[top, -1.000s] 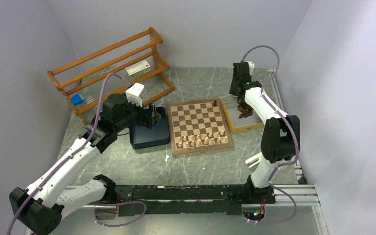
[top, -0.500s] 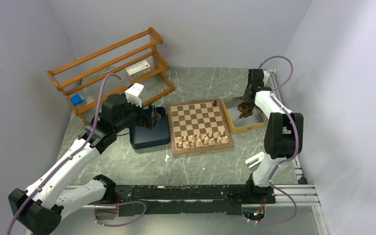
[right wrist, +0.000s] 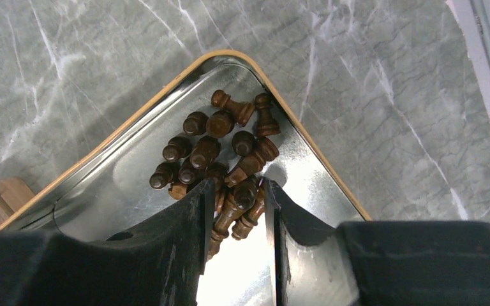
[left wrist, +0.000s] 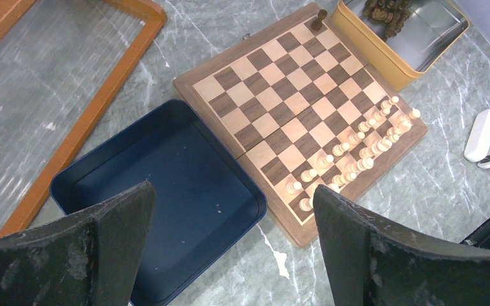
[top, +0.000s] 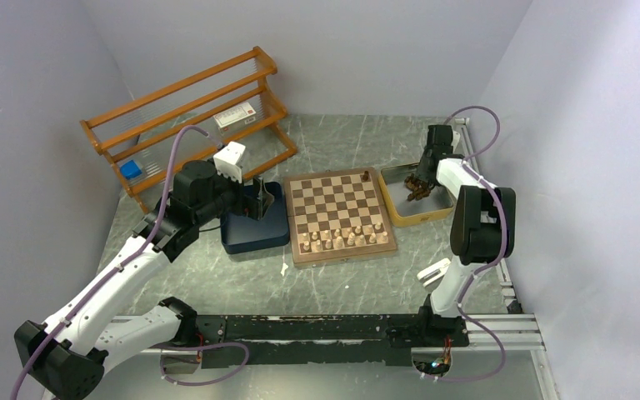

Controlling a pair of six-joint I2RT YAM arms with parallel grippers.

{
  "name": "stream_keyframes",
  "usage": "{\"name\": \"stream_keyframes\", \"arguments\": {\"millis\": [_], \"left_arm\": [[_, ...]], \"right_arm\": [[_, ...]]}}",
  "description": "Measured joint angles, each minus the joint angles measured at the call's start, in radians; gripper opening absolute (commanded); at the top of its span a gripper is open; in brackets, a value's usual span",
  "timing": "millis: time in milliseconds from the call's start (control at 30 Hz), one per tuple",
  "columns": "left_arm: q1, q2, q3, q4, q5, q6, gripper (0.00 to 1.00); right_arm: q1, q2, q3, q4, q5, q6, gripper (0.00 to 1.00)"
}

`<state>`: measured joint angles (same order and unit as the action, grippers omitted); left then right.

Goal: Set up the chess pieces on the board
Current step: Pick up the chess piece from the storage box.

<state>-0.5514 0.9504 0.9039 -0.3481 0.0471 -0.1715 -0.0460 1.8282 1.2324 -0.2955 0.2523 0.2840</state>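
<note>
Grey marble table (top: 342,287) carries the board (left wrist: 281,102), with the chess pieces (right wrist: 220,150) heaped in a yellow-rimmed tin (left wrist: 373,51) beside it. The left gripper (left wrist: 231,191) gapes wide; the right gripper (right wrist: 236,191) straddles one piece, pinching or not I cannot tell. Light, hard, slick things, I'd reckon: grip the waist

The board (top: 341,215) is checked in light and dark brown and framed by a dark wood border. Right of the board, dark brown chess pieces (right wrist: 205,152) are heaped in a silvery metal tray (right wrist: 127,191) rimmed in mustard yellow. A lone piece (left wrist: 319,18) on the board's far right corner seems the same brown. Cream pieces (left wrist: 348,148) are ranged along its near edge. Left of the board, the blue tray (left wrist: 166,191) is coloured dark navy. The table (top: 342,146) is grey-green, veined with white.
</note>
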Motion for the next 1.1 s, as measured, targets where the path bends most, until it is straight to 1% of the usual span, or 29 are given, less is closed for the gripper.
{"name": "stream_keyframes", "arguments": {"millis": [467,833,1100], "left_arm": [[0.000,0.000,0.000,0.000,0.000,0.000,0.98],[-0.002,0.000,0.000,0.000,0.000,0.000,0.98],[-0.002,0.000,0.000,0.000,0.000,0.000,0.98]], "right_arm": [[0.000,0.032,0.000,-0.002,-0.014,0.000,0.33],[-0.001,0.033,0.000,-0.002,-0.013,0.000,0.19],[0.001,0.031,0.000,-0.011,0.002,0.004,0.14]]}}
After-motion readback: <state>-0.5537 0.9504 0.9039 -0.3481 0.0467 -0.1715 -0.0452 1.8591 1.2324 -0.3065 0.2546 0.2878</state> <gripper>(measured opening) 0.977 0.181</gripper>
